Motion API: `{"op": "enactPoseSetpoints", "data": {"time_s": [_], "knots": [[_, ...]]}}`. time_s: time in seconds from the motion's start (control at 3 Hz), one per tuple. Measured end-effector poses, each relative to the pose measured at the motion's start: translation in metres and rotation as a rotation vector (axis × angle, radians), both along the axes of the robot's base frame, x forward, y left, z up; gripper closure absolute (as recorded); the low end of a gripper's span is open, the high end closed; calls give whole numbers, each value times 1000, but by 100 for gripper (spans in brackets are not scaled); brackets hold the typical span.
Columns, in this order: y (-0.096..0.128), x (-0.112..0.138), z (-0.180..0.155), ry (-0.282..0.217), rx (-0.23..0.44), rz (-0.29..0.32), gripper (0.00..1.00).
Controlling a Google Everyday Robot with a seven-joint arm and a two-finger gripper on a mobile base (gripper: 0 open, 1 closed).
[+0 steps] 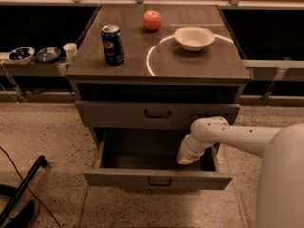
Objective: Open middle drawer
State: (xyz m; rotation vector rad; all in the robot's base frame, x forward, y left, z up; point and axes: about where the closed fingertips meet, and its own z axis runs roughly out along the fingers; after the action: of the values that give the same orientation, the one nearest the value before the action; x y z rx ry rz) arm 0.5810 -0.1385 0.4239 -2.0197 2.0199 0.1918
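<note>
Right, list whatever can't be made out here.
Camera view:
- The gripper, inside the open drawer at its right end, hides the floor there.
- Cabinet below that drawer: hidden by its front.
- Robot arm: cut off by right edge.
- Dishes at far left: contents too small.
</note>
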Motion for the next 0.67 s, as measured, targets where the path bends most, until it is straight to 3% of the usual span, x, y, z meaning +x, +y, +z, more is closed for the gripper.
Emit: {"op": "enactPoseSetpoints", "data": {"time_s": [0.67], "knots": [[-1,-9,-21,23,-6,-21,100]]}}
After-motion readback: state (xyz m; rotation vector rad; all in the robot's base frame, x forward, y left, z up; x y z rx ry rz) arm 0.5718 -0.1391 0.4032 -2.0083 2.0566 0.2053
